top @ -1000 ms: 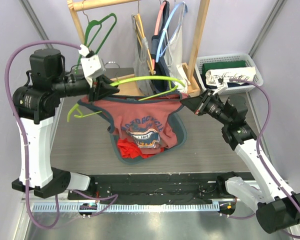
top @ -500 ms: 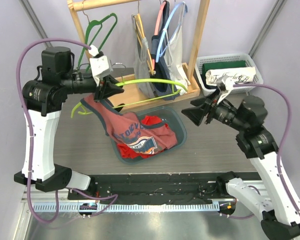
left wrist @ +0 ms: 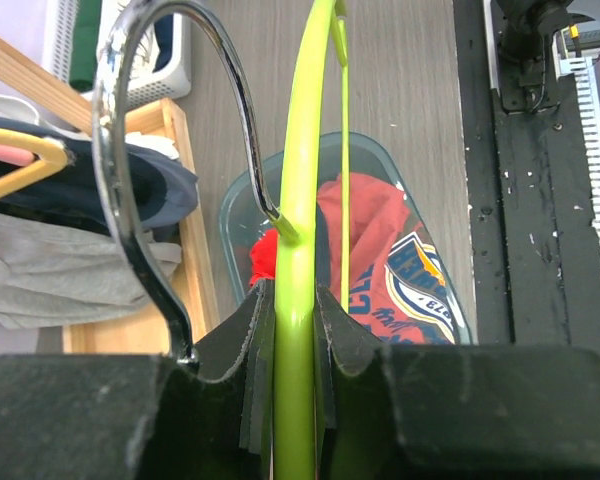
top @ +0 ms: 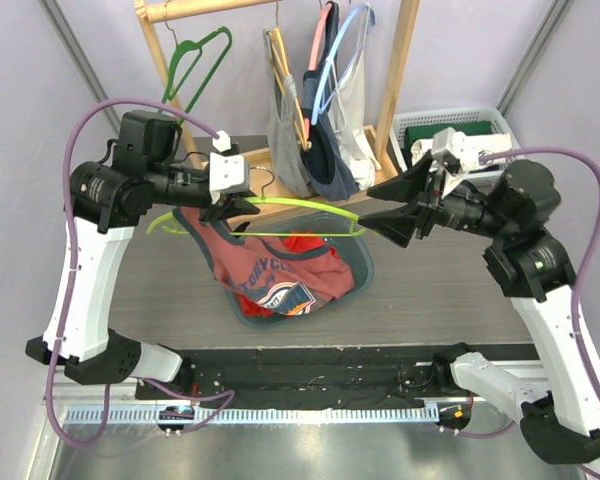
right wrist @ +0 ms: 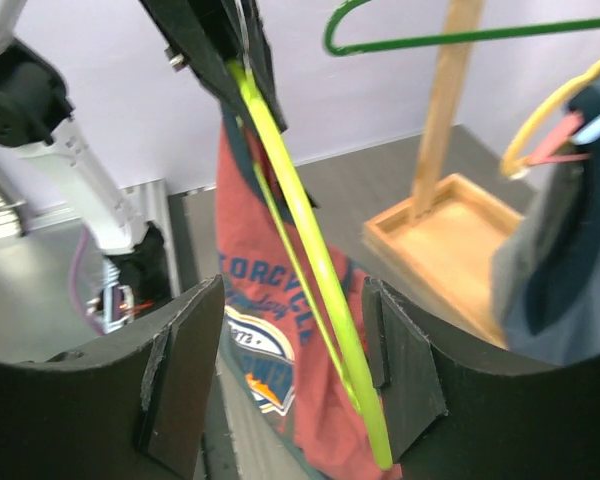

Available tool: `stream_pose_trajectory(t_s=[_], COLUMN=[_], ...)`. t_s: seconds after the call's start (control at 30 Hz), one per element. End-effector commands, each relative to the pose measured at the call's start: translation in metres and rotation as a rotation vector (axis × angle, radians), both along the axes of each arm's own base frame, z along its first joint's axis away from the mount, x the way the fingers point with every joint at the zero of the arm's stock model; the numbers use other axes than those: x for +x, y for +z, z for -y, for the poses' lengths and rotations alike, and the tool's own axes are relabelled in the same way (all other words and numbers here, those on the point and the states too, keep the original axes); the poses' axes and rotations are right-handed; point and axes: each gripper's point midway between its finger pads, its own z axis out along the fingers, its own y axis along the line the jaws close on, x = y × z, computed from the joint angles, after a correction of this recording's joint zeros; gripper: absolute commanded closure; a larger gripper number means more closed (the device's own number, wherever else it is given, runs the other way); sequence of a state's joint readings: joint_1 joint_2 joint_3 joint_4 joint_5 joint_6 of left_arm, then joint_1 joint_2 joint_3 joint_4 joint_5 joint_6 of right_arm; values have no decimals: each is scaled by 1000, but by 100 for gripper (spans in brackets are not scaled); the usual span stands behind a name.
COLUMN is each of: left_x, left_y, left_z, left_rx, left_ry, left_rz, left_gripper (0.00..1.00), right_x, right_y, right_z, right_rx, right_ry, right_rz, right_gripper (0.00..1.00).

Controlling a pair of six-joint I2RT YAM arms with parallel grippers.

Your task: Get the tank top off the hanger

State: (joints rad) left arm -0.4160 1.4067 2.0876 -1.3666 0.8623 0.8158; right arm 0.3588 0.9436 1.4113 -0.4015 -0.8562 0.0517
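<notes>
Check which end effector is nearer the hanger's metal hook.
Left. The left end effector clamps the lime hanger right beside the hook; the right end effector is open at the hanger's far end.

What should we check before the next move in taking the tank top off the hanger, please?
1. Left gripper clamped on the green hanger: ok.
2. Right gripper open and holding nothing: ok; the hanger's arm runs between its jaws.
3. Tank top off the hanger: not ok; it hangs from the end beside the left gripper.
4. Bin under the tank top: ok; the lower part hangs over it.
5. Hanger's hook clear of the rack: ok.
</notes>
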Motion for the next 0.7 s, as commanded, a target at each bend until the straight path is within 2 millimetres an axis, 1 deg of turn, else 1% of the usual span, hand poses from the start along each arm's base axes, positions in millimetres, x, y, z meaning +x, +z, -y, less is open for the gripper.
stream_pose_trajectory(t_s=[0.0,0.03,0.17,0.4,0.47,0.5,0.6,0.67], left_x=[-41,-42,-46,-59,-59,-58,-54,-51], left_y=[-2,-2,-1,-1,2,4,7,8], left_z=[-13,-13,-10,-7,-5,-4,-1,1], left_rx=[23,22,15,-8,-20,-27,-36,-36], left_ry=[-54,-58,-77,-102,-107,-105,-102,-104], left_rz=[-46,-51,-65,-133,-138,-137,-137,-137], left_gripper=[100,100,100,98,97,96,96,96], right_x=[-17,-18,-8,-8,-9,-7,-9,-10], right_y=[-4,-5,-13,-12,-15,-18,-23,-26], right_z=[-15,-17,-21,-30,-33,-36,-42,-47], right_rx=[31,33,26,32,33,30,22,17], right_ry=[181,197,210,259,282,288,318,334], right_rz=[-29,-36,-61,-60,-73,-81,-99,-114], right_gripper=[35,35,35,35,35,35,36,38])
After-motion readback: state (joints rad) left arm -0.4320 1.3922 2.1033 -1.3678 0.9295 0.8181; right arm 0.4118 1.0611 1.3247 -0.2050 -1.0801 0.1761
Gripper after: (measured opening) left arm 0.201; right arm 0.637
